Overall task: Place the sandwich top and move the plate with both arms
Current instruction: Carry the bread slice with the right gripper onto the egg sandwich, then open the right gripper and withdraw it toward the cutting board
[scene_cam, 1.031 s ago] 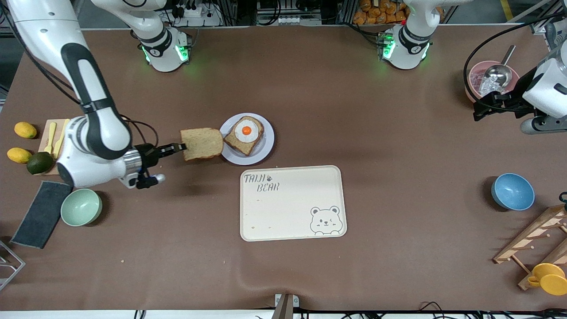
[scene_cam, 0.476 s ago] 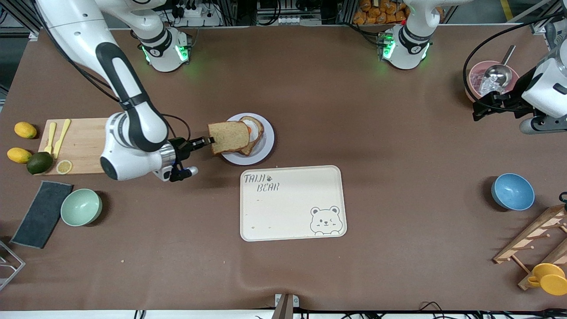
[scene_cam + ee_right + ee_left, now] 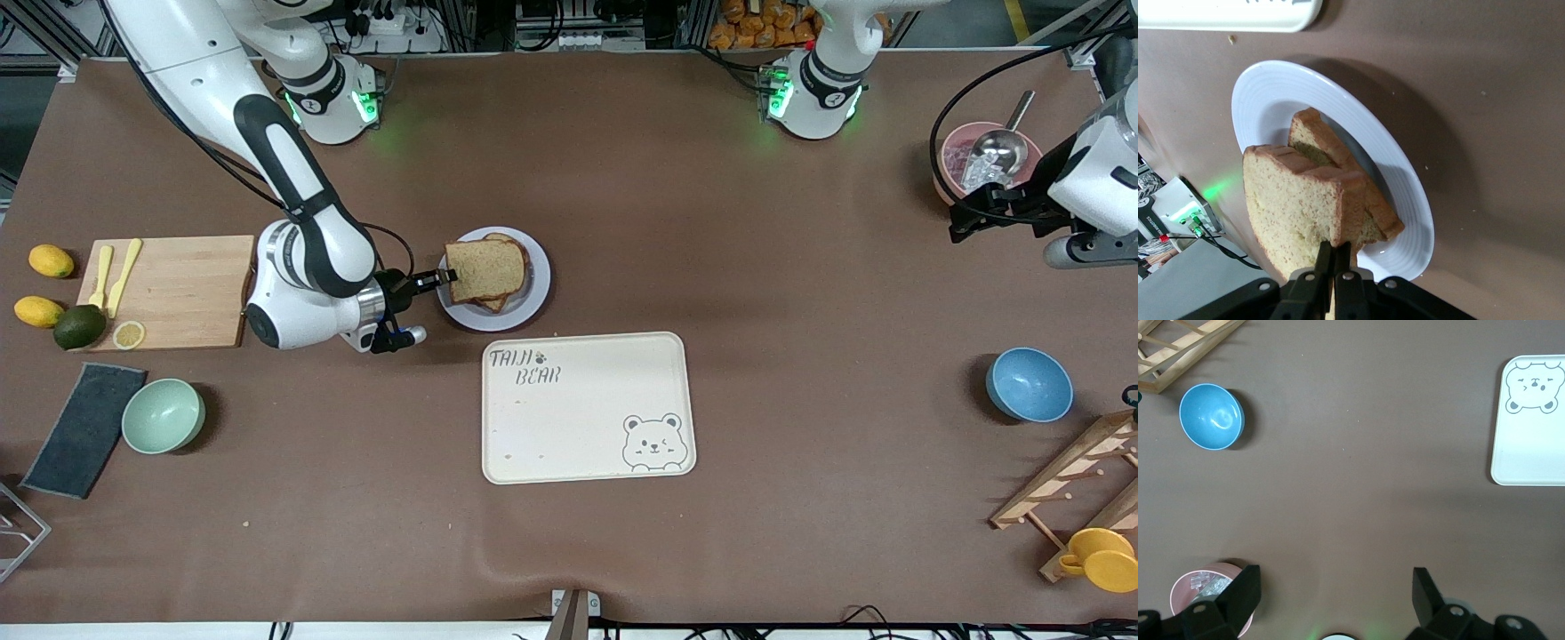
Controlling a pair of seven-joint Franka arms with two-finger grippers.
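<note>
While gripping sandwich top point(image 3: 484, 269), right arm point(image 3: 293, 191) outstretched

Two bread slices point(image 3: 484, 269), one plate point(image 3: 533, 298), maybe three bowls point(image 3: 1029, 384).

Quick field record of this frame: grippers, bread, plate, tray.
right gripper: shut on the sandwich top, holding it by one edge over the plate
sandwich top: covers the lower slice, not yet released
left gripper: open, holds nothing, waits above the table near the pink bowl
plate: on the table, farther from the front camera than the tray
tray: nothing on it
</note>
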